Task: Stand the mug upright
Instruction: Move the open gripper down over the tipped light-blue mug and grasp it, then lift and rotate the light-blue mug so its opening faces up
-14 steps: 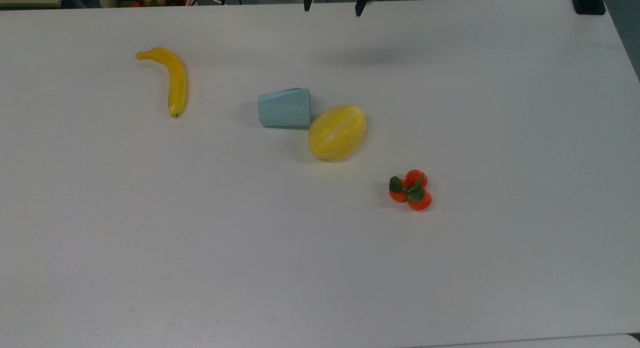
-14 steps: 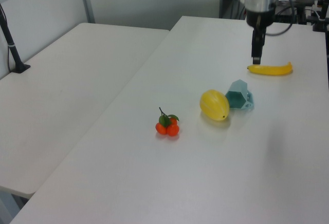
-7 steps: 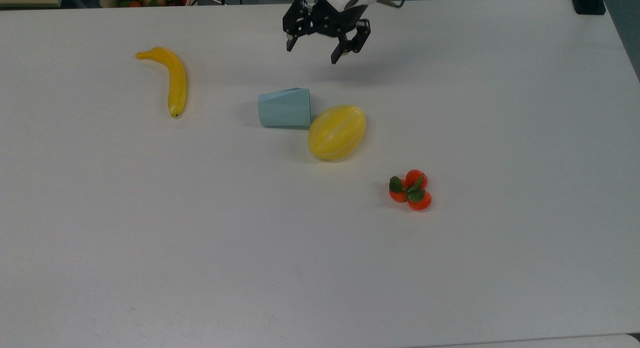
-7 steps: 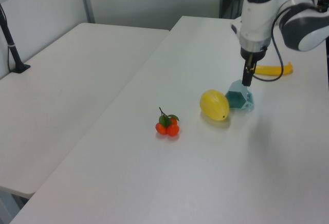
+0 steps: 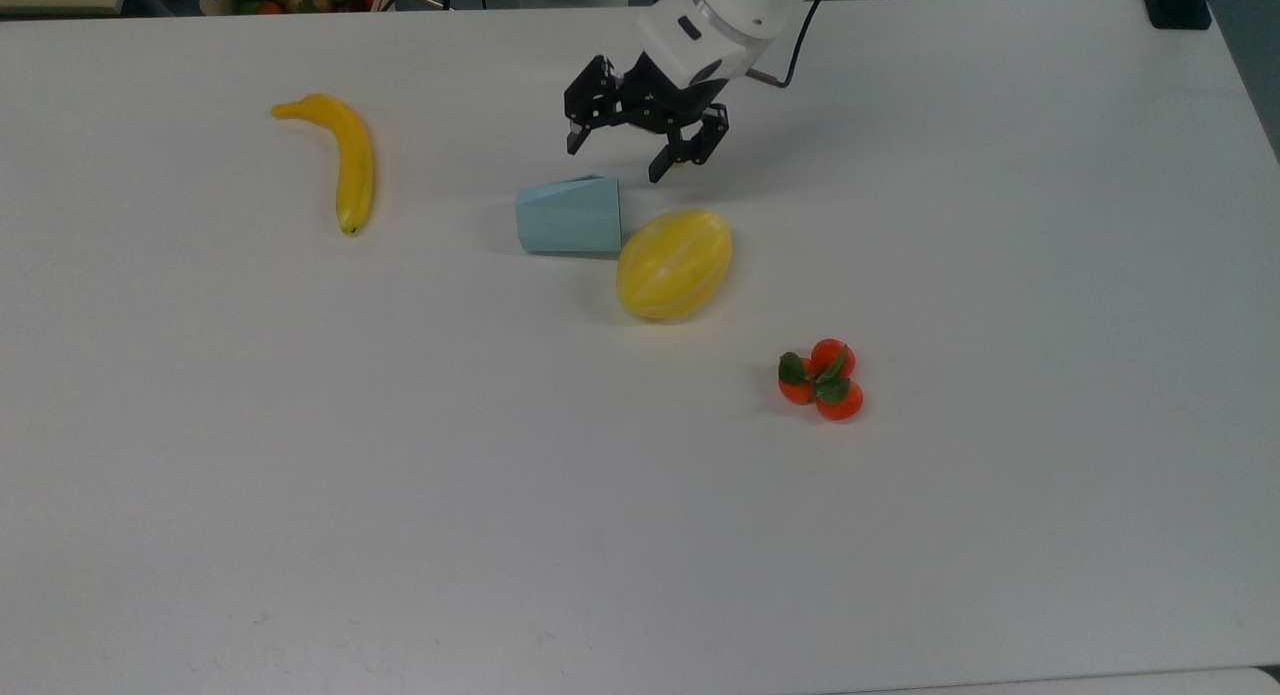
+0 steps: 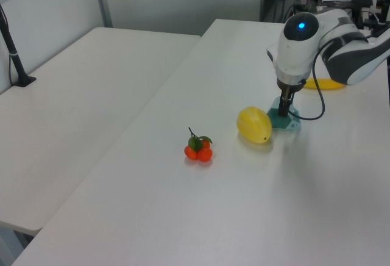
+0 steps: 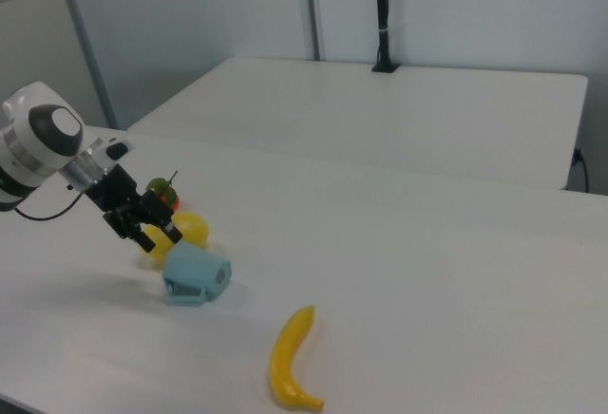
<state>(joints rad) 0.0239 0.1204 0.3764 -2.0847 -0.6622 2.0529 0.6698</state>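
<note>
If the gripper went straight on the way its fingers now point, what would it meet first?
Most likely the small pale blue-green faceted mug lying on its side: the open gripper hovers just above its wide end. Depth is unclear; one finger might touch the yellow melon beside it.

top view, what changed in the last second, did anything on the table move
Only the black two-finger gripper moved: from the top view's upper edge it came down the frame toward the pale blue-green faceted mug, fingers open, holding nothing. The mug stays on its side against the yellow melon; the yellow banana and orange-red fruit cluster are unmoved.

Melon (image 5: 673, 264) crowds mug (image 5: 569, 215); other sides free.
</note>
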